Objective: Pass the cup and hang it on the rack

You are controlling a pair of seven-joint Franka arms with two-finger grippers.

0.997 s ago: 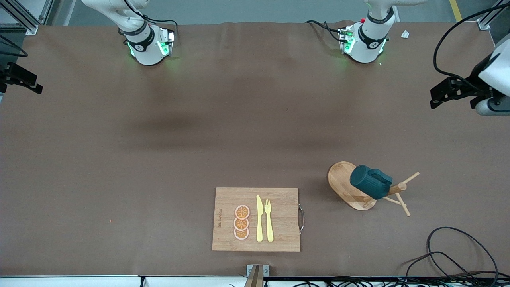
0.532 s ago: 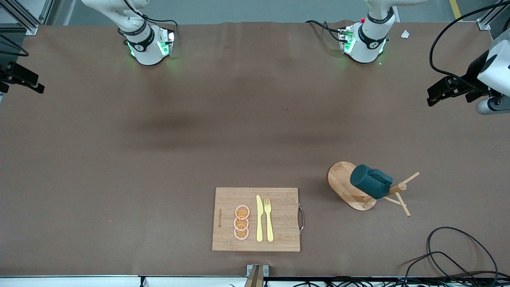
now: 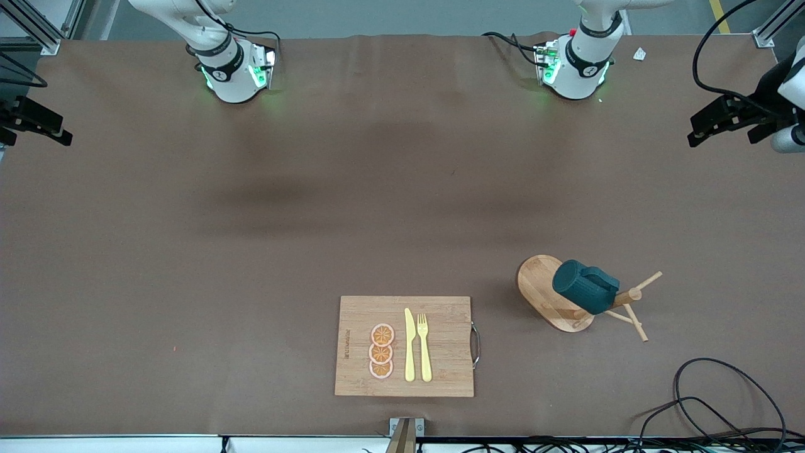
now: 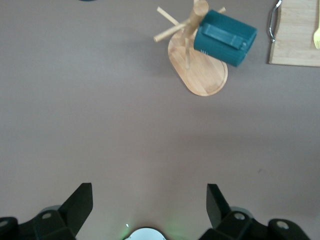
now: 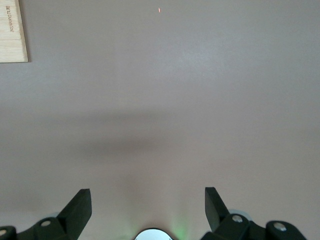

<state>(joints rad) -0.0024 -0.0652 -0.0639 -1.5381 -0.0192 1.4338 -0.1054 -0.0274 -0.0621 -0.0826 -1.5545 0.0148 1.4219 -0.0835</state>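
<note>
Already the cup point(image 3: 585, 287) hangs on a peg of the rack point(image 3: 555, 293), toward the left arm's end, beside the cutting board point(image 3: 404, 346). Left gripper point(image 4: 149, 210) up over bare table, jaws wide, empty. Right gripper point(image 5: 147, 209) likewise wide, empty, over bare table.

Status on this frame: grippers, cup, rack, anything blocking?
Left gripper open, empty, high over the table's left-arm end. Right gripper open, empty, over bare table. Cup hanging on rack. Nothing in the way.
</note>
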